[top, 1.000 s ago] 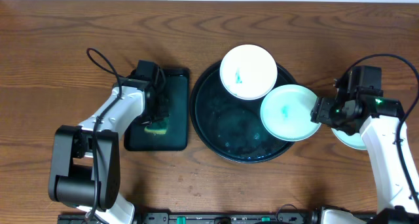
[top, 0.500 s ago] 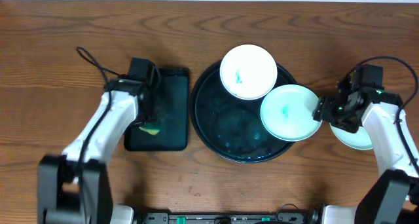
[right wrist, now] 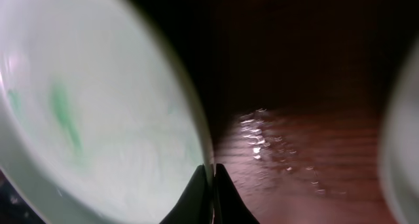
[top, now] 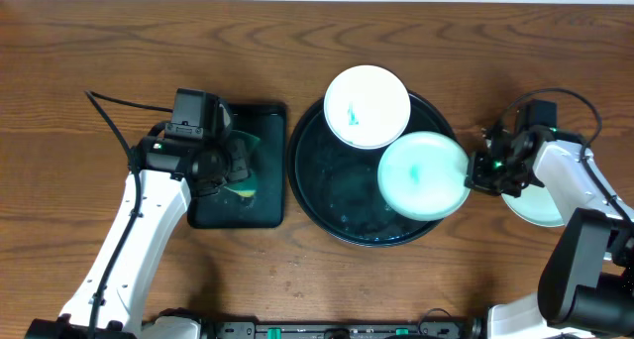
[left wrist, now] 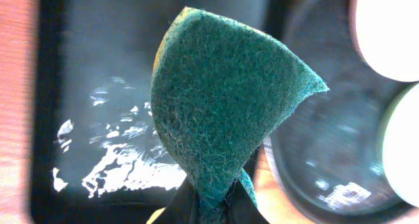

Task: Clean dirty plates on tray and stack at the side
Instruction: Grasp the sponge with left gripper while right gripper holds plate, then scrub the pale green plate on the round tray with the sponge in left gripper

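The round black tray (top: 337, 195) holds two plates. One plate (top: 367, 105) with a green smear rests on its far rim. My right gripper (top: 476, 170) is shut on the right rim of the second plate (top: 424, 173), which lies over the tray's right side. In the right wrist view the fingertips (right wrist: 211, 177) pinch that plate's edge (right wrist: 98, 119), and a faint green smear shows on it. A third plate (top: 533, 208) lies on the wood at the right, partly under my right arm. My left gripper (top: 233, 170) is shut on a green sponge (left wrist: 222, 99), held above the rectangular tray.
The rectangular black tray (top: 260, 205) with wet patches (left wrist: 124, 171) sits left of the round tray, almost touching it. A cable (top: 114, 106) loops behind my left arm. Brown wood tabletop (top: 475, 52) lies all around.
My right gripper has shut on the plate's rim and the plate has slid a little left over the tray. My left arm has swung out, lifting the sponge off the rectangular tray.
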